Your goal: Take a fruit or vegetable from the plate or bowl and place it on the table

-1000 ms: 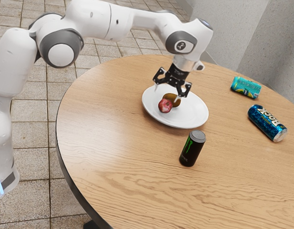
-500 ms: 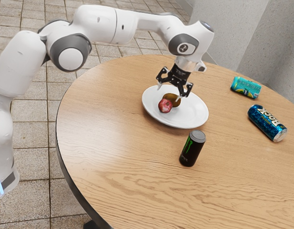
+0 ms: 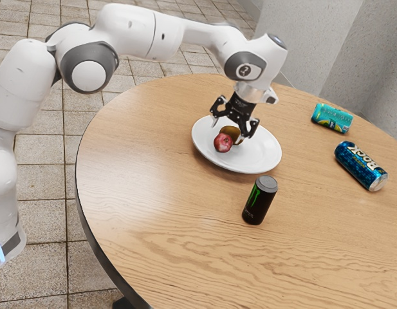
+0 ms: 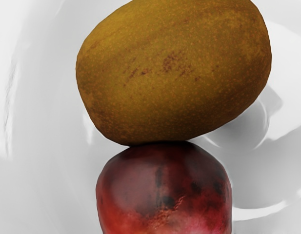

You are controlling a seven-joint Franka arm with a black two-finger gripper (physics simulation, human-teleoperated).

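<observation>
Wide apart and gripping nothing, my fingers (image 3: 229, 132) straddle the oval brown fruit (image 4: 172, 68) on the plate (image 3: 266, 154), upper centre of the exterior view; its long axis slants toward that view's lower right.

My ext. cam: round tbl. (image 3: 166, 257), lt. wood w/ wavy grain, dk. rim (image 3: 100, 257), bit of dk. base (image 3: 123, 303) below. Flr. (image 3: 40, 222) = sq. greyish tiles w/ dk. joints. Speckled grey wall (image 3: 301, 51) at the exterior view's right, w/ a darker sect. (image 3: 375, 77). I see soft, pale sheen on tbl.
</observation>
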